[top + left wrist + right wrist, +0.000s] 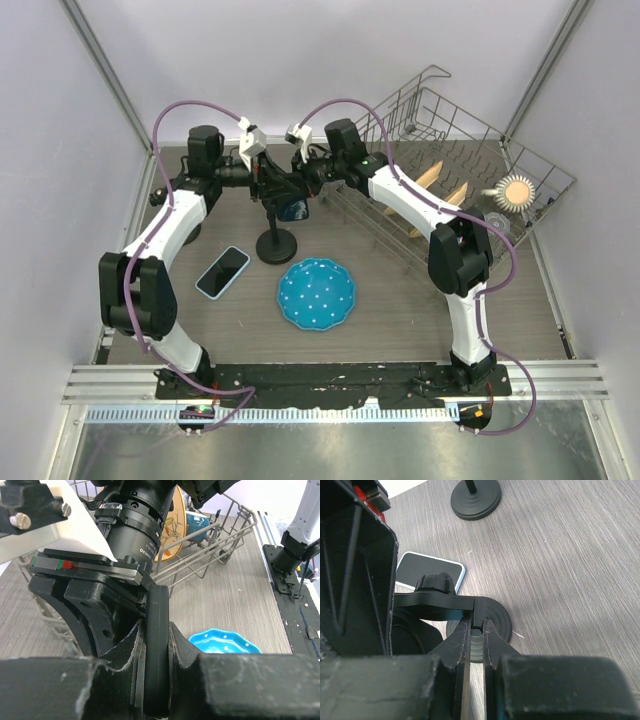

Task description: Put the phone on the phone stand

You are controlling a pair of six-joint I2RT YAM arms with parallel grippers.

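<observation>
The phone, dark screen in a light blue case, lies flat on the table left of the black phone stand, whose round base stands at mid-table. Both grippers meet at the stand's head above that base. My left gripper is shut on a flat black plate of the head, seen edge-on between the jaws. My right gripper is shut on a black arm of the head. The right wrist view shows the phone and the stand base on the table beyond.
A blue dotted plate lies in front of the stand and also shows in the left wrist view. A wire dish rack with plates and cups stands at the back right.
</observation>
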